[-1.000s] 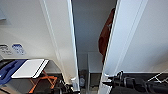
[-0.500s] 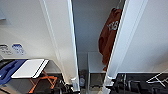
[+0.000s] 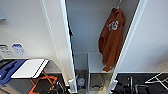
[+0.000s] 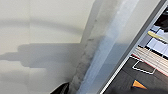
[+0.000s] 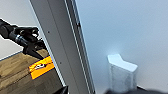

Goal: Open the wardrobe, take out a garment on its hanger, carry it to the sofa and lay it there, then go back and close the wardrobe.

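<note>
Wardrobe (image 3: 82, 30) doors stand open, and both grippers sit at the lower edge of the head view against the door handles: the left gripper (image 3: 71, 86) by the left door's small white handle (image 3: 70, 83), the right gripper (image 3: 112, 86) by the right door's handle (image 3: 114, 83). How far either pincer is open, and whether the left one grips its handle, cannot be told; the right one does not grip its handle. In the right wrist view a blocky white handle (image 5: 122, 72) with a bevelled top projects from a smooth white door panel, beside the door's grey edge. The left wrist view shows a flat matt white panel (image 4: 45, 45) and a pale door edge.

Inside the white, smooth-walled cabinet hangs the garment (image 3: 111, 40), a burnt-orange hooded sweatshirt of soft, folded fabric, against the right side of the opening. White block letters cross its chest; they are too blurred to read. The hanger (image 3: 117, 5) shows as a thin pale hook above the hood. Below the garment lies a white shelf (image 3: 96, 62), with compartments beneath holding indistinct items.

Left of the wardrobe, a white-topped table (image 3: 28, 68) on orange legs stands over dark floor.
</note>
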Controlling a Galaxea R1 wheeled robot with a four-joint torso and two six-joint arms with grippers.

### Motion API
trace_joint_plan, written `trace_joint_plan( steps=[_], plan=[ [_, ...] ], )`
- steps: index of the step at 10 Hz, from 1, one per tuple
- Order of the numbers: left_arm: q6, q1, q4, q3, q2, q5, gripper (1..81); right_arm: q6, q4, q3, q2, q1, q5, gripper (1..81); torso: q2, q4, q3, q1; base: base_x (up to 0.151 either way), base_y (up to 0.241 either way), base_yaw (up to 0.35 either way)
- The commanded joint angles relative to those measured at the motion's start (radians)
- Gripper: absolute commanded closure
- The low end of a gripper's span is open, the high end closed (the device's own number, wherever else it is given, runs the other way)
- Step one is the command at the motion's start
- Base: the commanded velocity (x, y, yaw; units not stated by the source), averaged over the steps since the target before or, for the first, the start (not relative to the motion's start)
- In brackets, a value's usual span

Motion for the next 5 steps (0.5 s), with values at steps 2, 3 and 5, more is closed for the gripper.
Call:
trace_joint_plan(
  steps=[2, 3, 5],
  plan=[
    [-0.025, 0.050, 0.031, 0.451, 0.018, -0.017, 1.0, 0.060, 0.065, 0.243, -0.025, -0.060, -0.012, 1.0, 0.000, 0.000, 0.000, 0.000, 0.000, 0.000, 0.000],
    [-0.025, 0.064, 0.040, 0.459, 0.004, -0.017, 1.0, 0.060, 0.065, 0.245, -0.039, -0.065, -0.010, 1.0, 0.000, 0.000, 0.000, 0.000, 0.000, 0.000, 0.000],
    [-0.023, 0.096, 0.066, 0.457, -0.014, -0.053, 1.0, 0.058, 0.064, 0.257, -0.054, -0.071, -0.010, 1.0, 0.000, 0.000, 0.000, 0.000, 0.000, 0.000, 0.000]
  ],
)
